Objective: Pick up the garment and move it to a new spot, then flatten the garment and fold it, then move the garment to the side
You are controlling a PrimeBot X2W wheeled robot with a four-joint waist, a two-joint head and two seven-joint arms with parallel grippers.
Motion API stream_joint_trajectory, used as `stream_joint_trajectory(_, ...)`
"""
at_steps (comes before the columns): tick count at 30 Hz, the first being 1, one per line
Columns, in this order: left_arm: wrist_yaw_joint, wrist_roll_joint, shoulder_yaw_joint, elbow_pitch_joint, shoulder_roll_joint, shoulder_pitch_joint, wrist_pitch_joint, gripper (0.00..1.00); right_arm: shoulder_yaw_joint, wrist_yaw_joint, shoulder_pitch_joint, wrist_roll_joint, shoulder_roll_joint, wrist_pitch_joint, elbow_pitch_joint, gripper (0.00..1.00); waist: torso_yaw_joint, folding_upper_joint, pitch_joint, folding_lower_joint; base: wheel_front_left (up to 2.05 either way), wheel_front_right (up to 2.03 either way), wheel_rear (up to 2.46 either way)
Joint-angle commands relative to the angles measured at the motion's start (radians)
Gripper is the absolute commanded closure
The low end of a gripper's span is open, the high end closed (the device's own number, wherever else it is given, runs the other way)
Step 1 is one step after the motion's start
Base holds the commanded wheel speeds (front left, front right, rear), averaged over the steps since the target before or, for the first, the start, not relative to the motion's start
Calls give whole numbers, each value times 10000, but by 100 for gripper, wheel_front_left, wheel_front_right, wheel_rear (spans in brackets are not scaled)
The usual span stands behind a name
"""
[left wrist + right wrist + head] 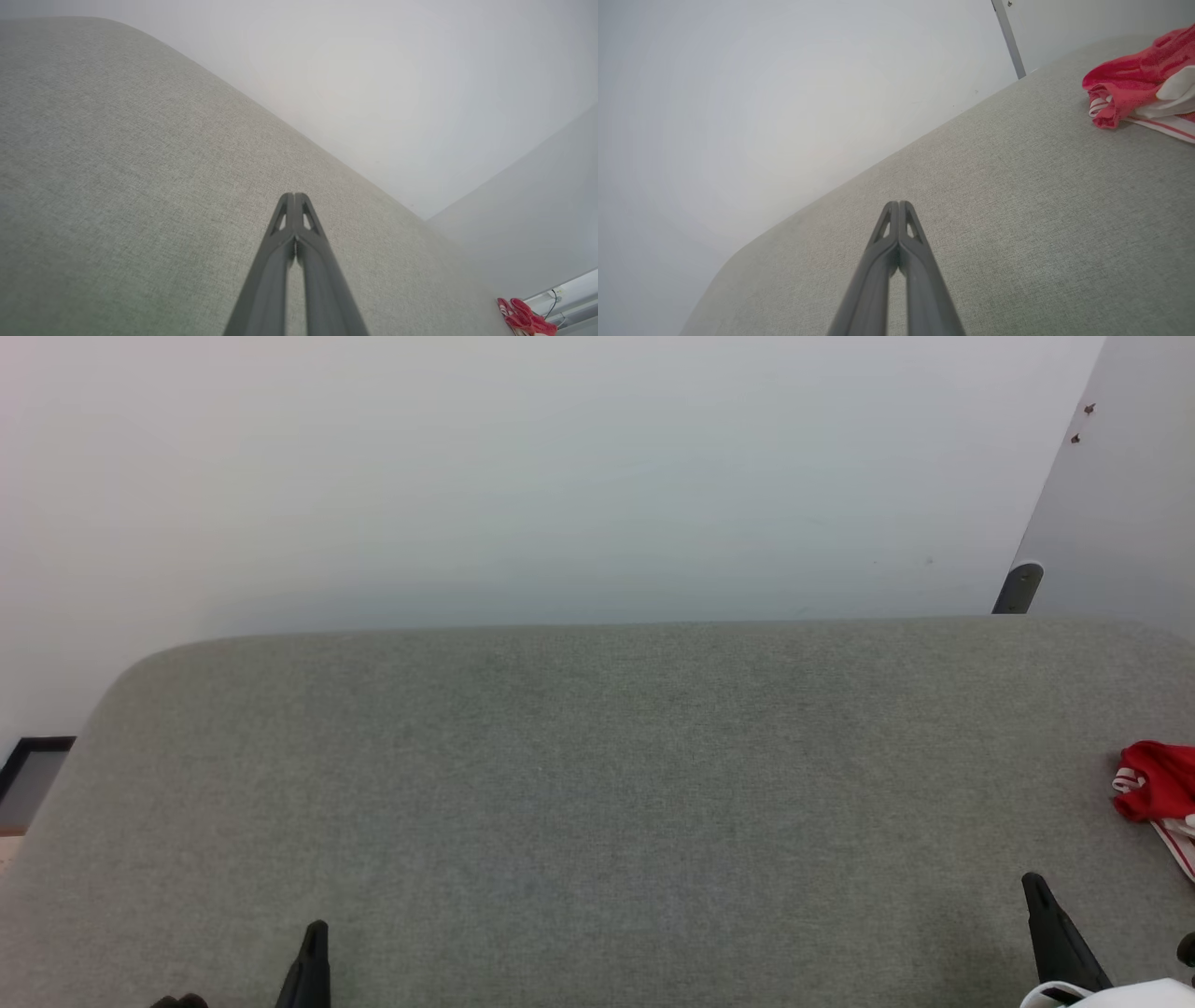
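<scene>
The garment (1158, 795) is a bunched red cloth with white stripes and white lining, lying at the far right edge of the grey fabric surface (597, 784). It also shows in the right wrist view, garment (1139, 79) at upper right, and small in the left wrist view, garment (522, 318) at lower right. My right gripper (1033, 881) is shut and empty, low and left of the garment, apart from it. My left gripper (317, 928) is shut and empty at the lower left, far from it. Each wrist view shows its fingers pressed together, left gripper (294, 196), right gripper (898, 204).
A pale wall (560, 476) rises behind the grey surface's rounded far edge. A grey post (1019, 586) and a panel stand at the back right. The floor and a dark frame (33, 751) show past the left corner.
</scene>
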Motion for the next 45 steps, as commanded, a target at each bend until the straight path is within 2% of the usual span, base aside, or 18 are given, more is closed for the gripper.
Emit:
stream_joint_trajectory(1, -8, -381, 80, -104, 17, -299, 88, 100, -86, -2, -312, 419, -1, 51, -70, 100, -2, -1, 15, 0, 0, 0, 0)
stream_joint_trajectory(21, -13, -2766, 247, 42, -174, -895, 808, 100, -195, -3, -806, 2872, 181, 416, 310, 100, -28, -1, 182, 0, 0, 0, 0)
stream_joint_trajectory(45, -20, -4998, 405, 179, -352, -1447, 1472, 100, -311, -3, -1284, 5178, 363, 759, 666, 100, -57, -1, 374, 0, 0, 0, 0)
